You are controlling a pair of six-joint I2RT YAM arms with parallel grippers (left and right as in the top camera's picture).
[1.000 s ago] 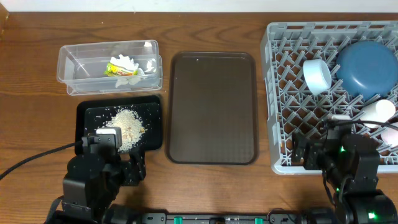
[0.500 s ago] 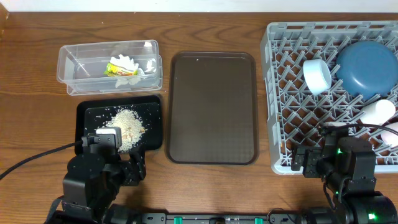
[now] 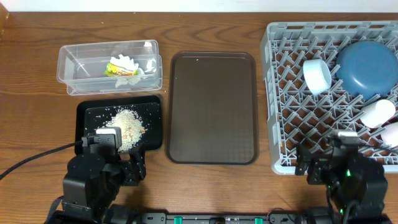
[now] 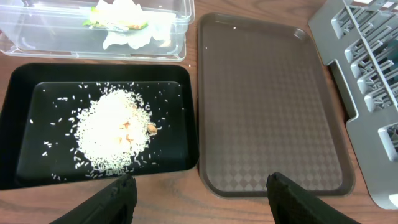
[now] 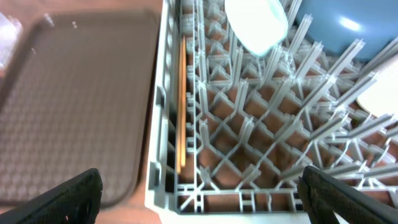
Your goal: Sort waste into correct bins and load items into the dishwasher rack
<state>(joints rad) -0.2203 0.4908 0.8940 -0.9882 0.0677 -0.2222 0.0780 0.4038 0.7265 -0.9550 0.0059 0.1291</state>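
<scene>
The grey rack (image 3: pixel 277 93) at the right holds the dark blue dish (image 3: pixel 368 67), the small white bowl (image 3: pixel 317 76), two white cups (image 3: pixel 378 112) and wooden chopsticks (image 5: pixel 181 106) along its left wall. The clear tub (image 3: pixel 74 62) holds the yellow-green wrapper (image 3: pixel 118 67) and white tissue (image 3: pixel 144 67). The black tray (image 3: pixel 90 115) holds rice scraps (image 3: pixel 126 124). My left gripper (image 4: pixel 199 199) is open and empty, near the black tray's front edge. My right gripper (image 5: pixel 199 193) is open and empty, at the rack's front edge.
A brown serving tray (image 3: pixel 213 106) lies bare between the black tray and the rack. A black cable (image 3: pixel 31 158) runs over the table at the front left. The wooden table (image 3: pixel 37 118) shows at the left.
My right arm has drawn back toward the table's front edge, away from the rack's inside. The left arm has not moved.
</scene>
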